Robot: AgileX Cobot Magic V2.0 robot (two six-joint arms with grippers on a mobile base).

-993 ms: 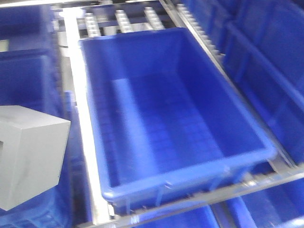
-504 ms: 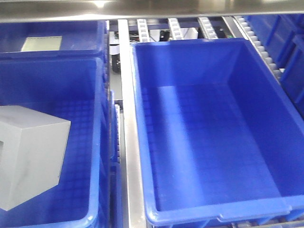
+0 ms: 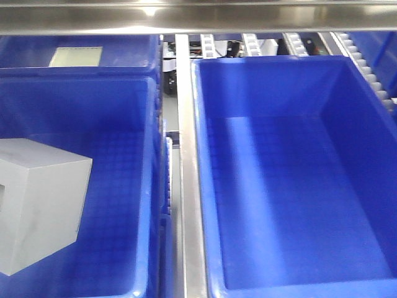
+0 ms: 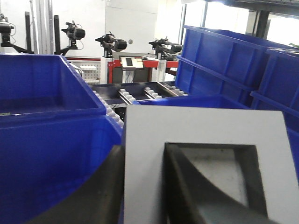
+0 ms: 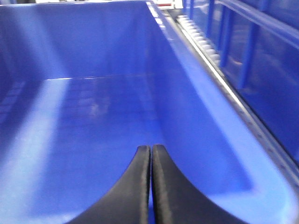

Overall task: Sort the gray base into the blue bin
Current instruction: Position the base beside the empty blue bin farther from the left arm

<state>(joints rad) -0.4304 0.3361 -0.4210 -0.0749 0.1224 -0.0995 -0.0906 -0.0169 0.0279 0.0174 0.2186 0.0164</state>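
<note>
The gray base (image 3: 37, 205) is a light-gray cube at the left edge of the front view, hanging over the inside of a blue bin (image 3: 74, 105). In the left wrist view the gray base (image 4: 201, 126) fills the foreground with its square recess facing me. My left gripper (image 4: 144, 186) is shut on one wall of it, with one finger (image 4: 98, 196) outside and the other finger (image 4: 187, 186) inside the recess. My right gripper (image 5: 151, 148) is shut on nothing, above the floor of a second blue bin (image 5: 93, 46), which is empty in the front view (image 3: 279, 87).
A steel rail (image 3: 186, 155) runs between the two bins. A steel bar (image 3: 198, 18) crosses the top, with roller tracks (image 3: 248, 43) behind it. Another bin at the back left holds a pale flat thing (image 3: 75, 56). Tall blue bins (image 4: 224, 60) stand at the right.
The whole view has swung: the bins slid to the right and grew in frame, and the left bin came in under the gray base. The base keeps its place in frame, still gripped.
</note>
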